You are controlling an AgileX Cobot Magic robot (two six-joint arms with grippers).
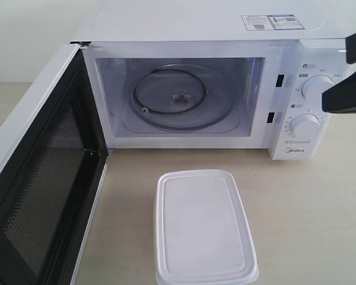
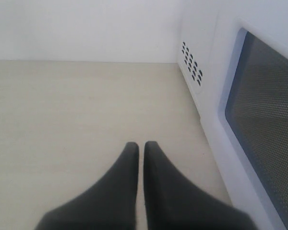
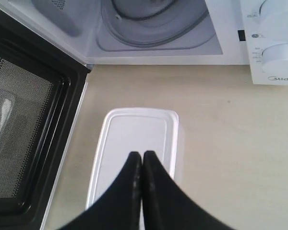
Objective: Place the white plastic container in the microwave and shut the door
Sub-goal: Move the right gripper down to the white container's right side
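The white plastic container [image 1: 203, 225] lies lidded on the wooden table in front of the microwave [image 1: 196, 77]. The door [image 1: 38, 172] hangs wide open to the left, mesh inner face showing, and the glass turntable [image 1: 181, 97] is bare. My right gripper [image 3: 142, 154] is shut with nothing in it, hovering to the right of the container [image 3: 134, 139]. In the exterior view only a black part of the right arm [image 1: 347, 95] shows at the right edge, before the knobs. My left gripper [image 2: 140, 144] is shut and empty over bare table beside the door's outer window [image 2: 266, 124]; the exterior view does not show it.
Two round knobs [image 1: 305, 126] sit on the microwave's right panel. Light wooden tabletop [image 1: 308, 202] stretches right of the container. A white wall [image 2: 86, 28] stands behind the table, and vent holes [image 2: 192, 64] dot the microwave's side.
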